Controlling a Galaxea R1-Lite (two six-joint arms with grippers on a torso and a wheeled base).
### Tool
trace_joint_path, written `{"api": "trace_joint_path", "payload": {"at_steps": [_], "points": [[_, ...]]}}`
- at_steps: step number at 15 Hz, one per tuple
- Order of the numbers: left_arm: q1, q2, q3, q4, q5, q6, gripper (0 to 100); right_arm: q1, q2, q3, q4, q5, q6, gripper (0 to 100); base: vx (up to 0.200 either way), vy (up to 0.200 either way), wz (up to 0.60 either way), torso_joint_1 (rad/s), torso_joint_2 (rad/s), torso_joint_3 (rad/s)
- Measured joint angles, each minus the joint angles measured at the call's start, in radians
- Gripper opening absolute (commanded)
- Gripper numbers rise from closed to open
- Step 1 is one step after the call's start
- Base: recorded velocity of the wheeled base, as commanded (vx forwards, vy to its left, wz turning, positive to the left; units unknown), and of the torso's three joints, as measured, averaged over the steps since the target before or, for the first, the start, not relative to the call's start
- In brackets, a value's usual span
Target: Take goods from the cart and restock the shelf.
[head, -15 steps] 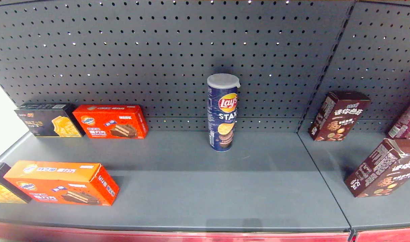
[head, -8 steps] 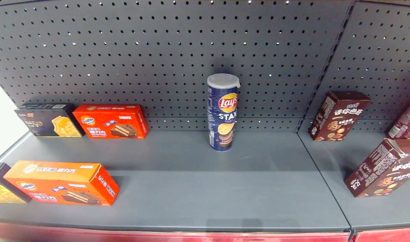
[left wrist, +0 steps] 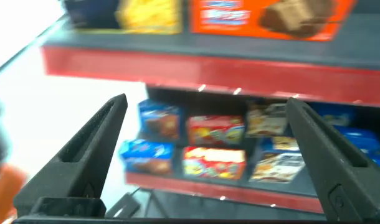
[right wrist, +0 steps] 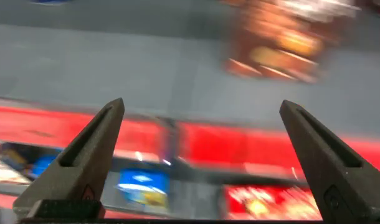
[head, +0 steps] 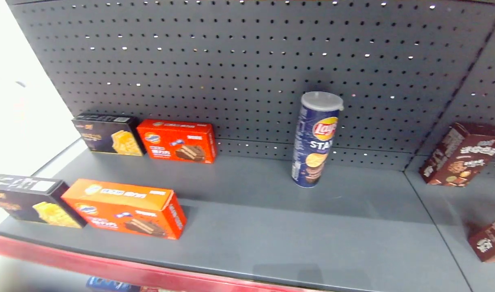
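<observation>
Chips can stood upright right of centre on the grey shelf, near the pegboard; an orange box lay at lower left. Left gripper and right gripper both gaped wide, holding nothing.

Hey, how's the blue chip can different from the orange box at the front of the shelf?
Shape: the chip can is a tall cylinder; the front orange box is low, wide and rectangular. Colour: the can is dark blue with a pale lid; the box is orange. Place: the can stands upright near the pegboard back; the box sits at the front edge, on the left. Both rest on the same grey shelf.
</observation>
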Motion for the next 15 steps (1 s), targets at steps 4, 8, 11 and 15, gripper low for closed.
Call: {"api": "trace_joint_path", "payload": {"at_steps": [4,8,11,15], "points": [[0.0,0.0,0.0,0.0,0.0,0.0,100,0.0,0.0,0.0,0.0,0.0,0.0,100,0.0,0.0,0.6,0.002,0.0,0.001],[0.0,0.0,0.0,0.0,0.0,0.0,100,0.0,0.0,0.0,0.0,0.0,0.0,100,0.0,0.0,0.6,-0.001,0.0,0.002],[0.0,0.0,0.0,0.0,0.0,-0.001,100,0.001,0.0,0.0,0.0,0.0,0.0,100,0.0,0.0,0.6,0.004,0.0,0.005],[0.0,0.0,0.0,0.0,-0.001,0.001,100,0.0,0.0,0.0,0.0,0.0,0.001,100,0.0,0.0,0.15,-0.001,0.0,0.001]]}}
